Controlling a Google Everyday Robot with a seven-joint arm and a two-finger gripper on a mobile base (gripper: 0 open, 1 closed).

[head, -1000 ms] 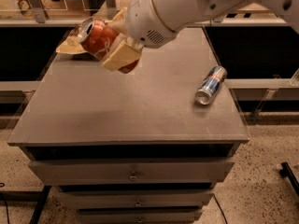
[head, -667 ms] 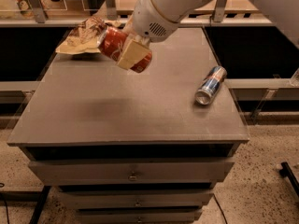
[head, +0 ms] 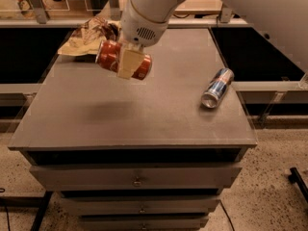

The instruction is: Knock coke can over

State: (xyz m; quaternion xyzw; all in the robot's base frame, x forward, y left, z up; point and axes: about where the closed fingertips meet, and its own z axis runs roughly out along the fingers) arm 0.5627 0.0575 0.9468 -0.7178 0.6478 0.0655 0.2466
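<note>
The red coke can (head: 109,55) lies on its side in the air, held well above the grey table top (head: 144,114); its shadow falls on the table below it. My gripper (head: 127,64) reaches down from the white arm at the top and is shut on the can's middle. One tan finger pad (head: 129,62) crosses the front of the can. The can's ends stick out left and right of the pad.
A slimmer blue-and-silver can (head: 217,87) lies on its side near the table's right edge. A crumpled tan snack bag (head: 86,36) lies at the back left corner. Drawers (head: 137,177) sit under the table top. Dark shelves flank the table.
The gripper has carried the coke can rightward and a little toward the front, away from the snack bag. The blue-and-silver can has not moved.
</note>
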